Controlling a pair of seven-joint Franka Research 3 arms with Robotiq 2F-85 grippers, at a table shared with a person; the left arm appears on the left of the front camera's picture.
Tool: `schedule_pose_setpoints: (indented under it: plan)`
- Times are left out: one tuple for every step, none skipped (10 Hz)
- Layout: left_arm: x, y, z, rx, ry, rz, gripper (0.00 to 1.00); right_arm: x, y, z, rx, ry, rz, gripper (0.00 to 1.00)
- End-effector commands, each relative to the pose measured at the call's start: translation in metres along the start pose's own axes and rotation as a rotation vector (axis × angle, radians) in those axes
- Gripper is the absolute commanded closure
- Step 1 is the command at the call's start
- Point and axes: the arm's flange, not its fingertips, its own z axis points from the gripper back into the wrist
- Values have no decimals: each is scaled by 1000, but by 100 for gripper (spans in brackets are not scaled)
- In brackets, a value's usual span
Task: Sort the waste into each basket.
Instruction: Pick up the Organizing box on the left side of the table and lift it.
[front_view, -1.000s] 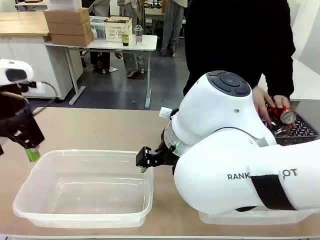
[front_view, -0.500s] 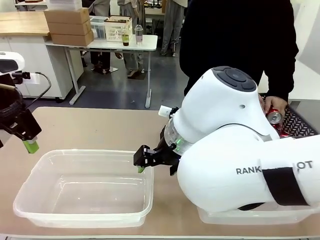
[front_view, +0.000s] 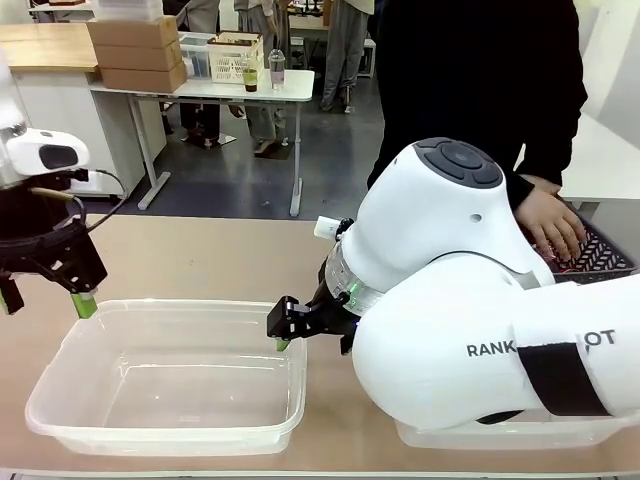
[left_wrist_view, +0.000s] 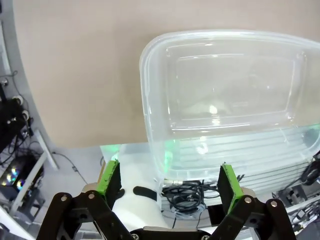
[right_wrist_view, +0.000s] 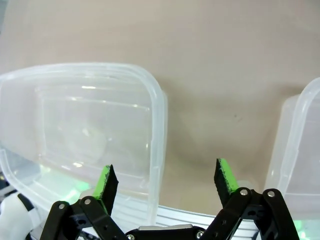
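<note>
Left pincer (left_wrist_view: 169, 175) shifted in to the far corner of the clear tub (front_view: 165, 437); person's hand (front_view: 552, 225) dropped onto the dark basket (front_view: 603, 258), waste hidden. Both pincers spread, empty; right pincer (right_wrist_view: 165, 172) at the rim could snag it.

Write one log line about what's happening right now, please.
left fingers: open, empty | right fingers: open, empty, at clear tub rim | clear tub: empty | person's hand: on dark basket
</note>
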Motion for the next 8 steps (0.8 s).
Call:
schedule_pose_setpoints:
  plan:
    - [-78,16,-141,62,-17,38,0,1,8,-1,-41,-22,-41,0]
    - [-85,17,-156,55,1,9,0,1,9,-1,-43,-23,-46,0]
    - [-90,18,-174,62,12,-1,0,1,10,-1,-42,-22,-45,0]
    - [-93,19,-199,90,39,-1,0,-1,11,-2,-41,-23,-42,0]
    - [-96,22,-219,106,53,19,0,-1,11,-2,-38,-25,-44,0]
    - [-96,24,-237,106,62,42,0,-1,11,-2,-35,-25,-45,0]
    - [-98,27,-251,137,88,62,0,-2,12,-2,-36,-26,-40,0]
    - [-101,33,-259,110,110,69,0,-3,16,-2,-35,-14,-36,0]
